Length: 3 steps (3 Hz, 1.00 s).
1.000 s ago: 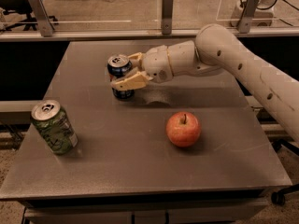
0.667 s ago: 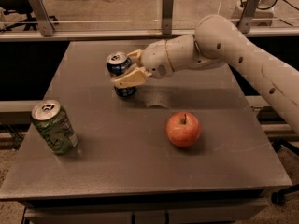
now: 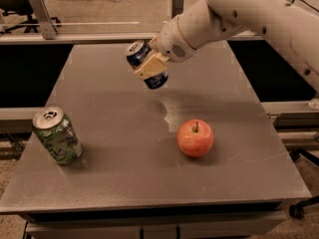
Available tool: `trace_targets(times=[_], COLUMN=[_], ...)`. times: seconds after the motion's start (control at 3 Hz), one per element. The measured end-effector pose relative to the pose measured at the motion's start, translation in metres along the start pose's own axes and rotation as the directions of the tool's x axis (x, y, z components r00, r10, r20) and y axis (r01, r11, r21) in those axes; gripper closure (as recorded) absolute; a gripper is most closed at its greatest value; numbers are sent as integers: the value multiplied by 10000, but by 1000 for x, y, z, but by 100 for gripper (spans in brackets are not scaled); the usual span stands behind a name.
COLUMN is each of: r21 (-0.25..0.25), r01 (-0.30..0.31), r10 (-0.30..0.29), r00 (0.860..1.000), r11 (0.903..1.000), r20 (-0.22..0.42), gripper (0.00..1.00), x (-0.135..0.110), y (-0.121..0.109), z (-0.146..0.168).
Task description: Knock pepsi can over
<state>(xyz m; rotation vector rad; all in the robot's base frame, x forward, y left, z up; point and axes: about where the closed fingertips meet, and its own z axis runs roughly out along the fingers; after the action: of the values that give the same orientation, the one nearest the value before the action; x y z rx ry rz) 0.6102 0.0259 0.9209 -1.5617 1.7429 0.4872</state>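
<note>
Beyond the round red apple (image 3: pixel 195 137), your gripper (image 3: pixel 149 69) has its fingers (image 3: pixel 152 63) closed on the small dark blue aluminium pepsi can (image 3: pixel 136 54), tilted above the grey tabletop (image 3: pixel 229 103); next, lay it down sideways and release.

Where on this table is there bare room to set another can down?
Bare: back left of the table; the front between green can and apple; right of the apple. Crowded: back middle, where the gripper holds the pepsi can tilted.

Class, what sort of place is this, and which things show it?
Probably a robot test lab: a grey table with metal rails behind it, and a white robot arm whose gripper holds a pepsi can tilted above the table.
</note>
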Motion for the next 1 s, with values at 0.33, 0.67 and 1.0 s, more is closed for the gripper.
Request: trace_targets(times=[0.33,0.67,1.0], r21=[219,-67,-337], r01=[22,474,864], r10=[-15,-479,-927], r00=[9995,9906,9328], r11=[9998,9989,9957], r20=[-326,-1278,-3483], gripper=[100,100,100], x=[7,5,22], y=[-5,-1,-6], z=[-3,0,6])
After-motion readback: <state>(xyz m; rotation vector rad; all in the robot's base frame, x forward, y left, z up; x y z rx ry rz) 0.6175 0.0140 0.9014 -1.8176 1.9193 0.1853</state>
